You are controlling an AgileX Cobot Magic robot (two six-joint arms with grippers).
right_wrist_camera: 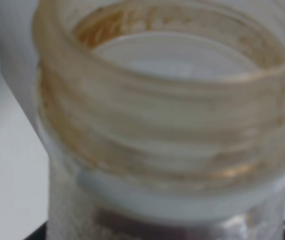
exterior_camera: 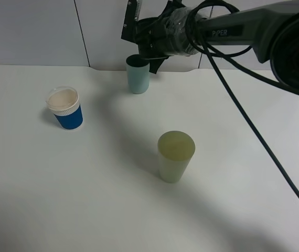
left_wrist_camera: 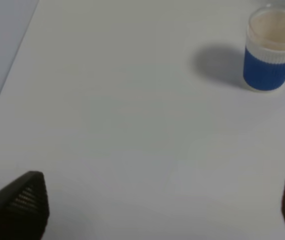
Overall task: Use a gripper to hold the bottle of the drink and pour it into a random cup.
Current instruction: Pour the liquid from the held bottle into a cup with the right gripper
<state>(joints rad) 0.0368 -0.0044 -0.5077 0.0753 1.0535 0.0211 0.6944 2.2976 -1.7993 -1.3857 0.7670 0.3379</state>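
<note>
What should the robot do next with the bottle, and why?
Probably tip the bottle slowly toward the teal cup. The right gripper holds it just above that cup, the cap is off, and the cup's rim sits right beside the open neck.

Cups well apart — open table between

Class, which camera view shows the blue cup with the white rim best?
Exterior high: the blue cup stands whole on the table. Left wrist shows it larger but cut at the frame edge. Right wrist does not show it.
</note>
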